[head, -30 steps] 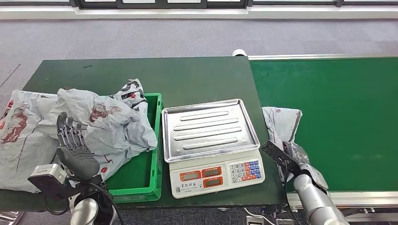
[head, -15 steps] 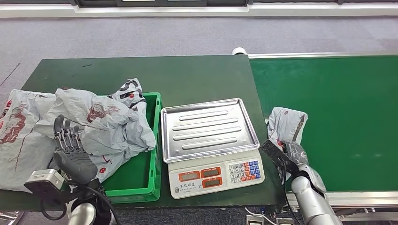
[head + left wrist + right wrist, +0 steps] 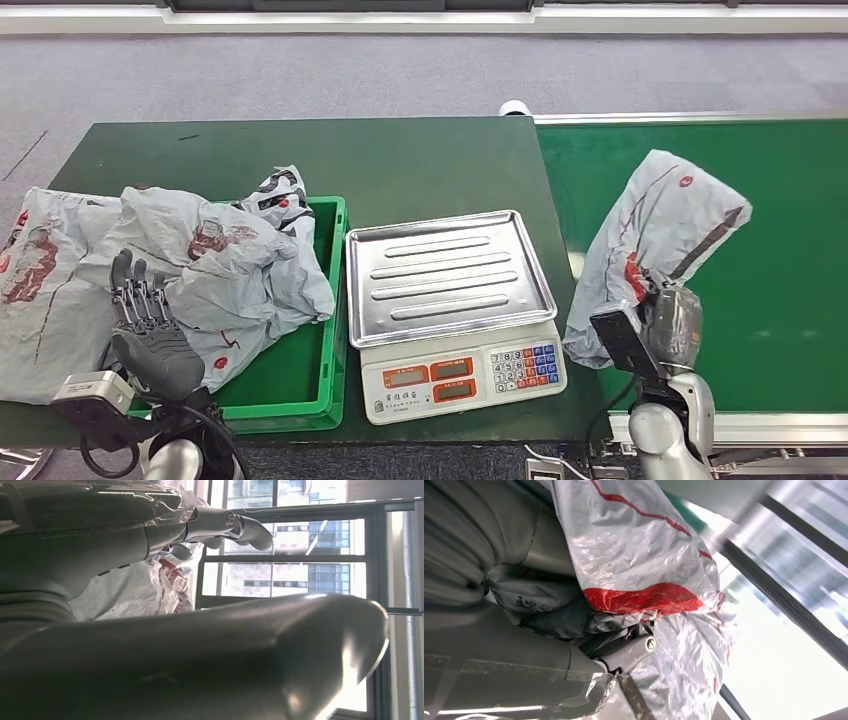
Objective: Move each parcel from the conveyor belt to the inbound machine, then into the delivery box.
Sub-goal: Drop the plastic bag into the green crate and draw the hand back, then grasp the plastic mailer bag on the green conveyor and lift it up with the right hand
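Note:
My right hand (image 3: 668,325) grips a grey plastic parcel (image 3: 660,235) with red markings and holds it up over the left edge of the green conveyor belt (image 3: 780,240). In the right wrist view the parcel (image 3: 644,575) drapes over the fingers (image 3: 629,652). The scale (image 3: 450,300) with its bare steel tray stands just left of the parcel. My left hand (image 3: 150,325) is raised with straight, spread fingers (image 3: 240,527) in front of the grey parcels (image 3: 200,260) piled over the green crate (image 3: 325,310). It holds nothing.
The dark green table (image 3: 330,155) carries the crate, the scale and a heap of grey parcels spilling off its left side (image 3: 40,290). Grey carpet (image 3: 400,75) lies beyond the table and belt.
My right hand has lifted the parcel from lying low at the belt's edge to hanging high and unfolded above the belt. My left hand has stayed at the same height.

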Available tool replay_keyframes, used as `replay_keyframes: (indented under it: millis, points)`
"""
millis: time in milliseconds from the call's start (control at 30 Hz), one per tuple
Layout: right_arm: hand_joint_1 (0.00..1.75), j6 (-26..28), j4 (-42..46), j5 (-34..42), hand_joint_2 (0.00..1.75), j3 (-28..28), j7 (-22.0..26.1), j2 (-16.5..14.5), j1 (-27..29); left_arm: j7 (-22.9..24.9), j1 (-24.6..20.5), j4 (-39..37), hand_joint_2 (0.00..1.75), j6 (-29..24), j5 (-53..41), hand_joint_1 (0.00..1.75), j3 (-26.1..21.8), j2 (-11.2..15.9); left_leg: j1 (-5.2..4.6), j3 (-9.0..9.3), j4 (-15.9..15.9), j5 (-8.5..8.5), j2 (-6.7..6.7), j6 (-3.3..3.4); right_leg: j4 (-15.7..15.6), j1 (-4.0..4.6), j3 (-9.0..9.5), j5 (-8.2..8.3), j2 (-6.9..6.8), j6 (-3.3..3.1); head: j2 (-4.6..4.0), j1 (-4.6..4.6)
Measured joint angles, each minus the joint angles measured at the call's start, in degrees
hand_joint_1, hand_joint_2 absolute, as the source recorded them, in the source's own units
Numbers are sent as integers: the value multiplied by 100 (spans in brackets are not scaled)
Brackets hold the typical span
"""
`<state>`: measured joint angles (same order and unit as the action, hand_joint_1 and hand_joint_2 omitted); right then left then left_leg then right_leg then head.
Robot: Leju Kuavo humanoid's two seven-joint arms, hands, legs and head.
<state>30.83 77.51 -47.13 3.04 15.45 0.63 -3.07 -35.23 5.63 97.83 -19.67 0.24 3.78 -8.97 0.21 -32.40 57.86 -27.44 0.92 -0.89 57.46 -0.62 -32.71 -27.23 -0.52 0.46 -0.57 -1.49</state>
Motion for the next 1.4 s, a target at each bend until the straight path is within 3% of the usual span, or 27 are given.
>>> replay_keyframes:
  millis: [233,533,1200,1400]
  points:
    - [175,791,1885,-429,175,9,311,-178,926,-17,2,-8,0,0,2,0,19,-1,0,-1,0,-3,-7,4,-4,-11,7,-4,-8,3,0,0]
    - [175,922,2863,-556,175,34,479,-412,1385,-7,18,-14,0,13,27,0,127,1,-2,4,2,-2,-8,7,-5,-19,12,1,-8,10,0,0]
    - [175,922,3148,-549,175,185,651,-554,1465,-7,26,-39,0,33,43,0,196,5,-2,5,2,-2,-8,7,-5,-18,14,1,-7,10,0,0]
    - [175,887,2775,-510,175,272,862,-625,962,51,-78,-126,0,70,46,0,291,2,-2,9,2,2,-1,10,-4,-18,19,4,-5,12,0,0]
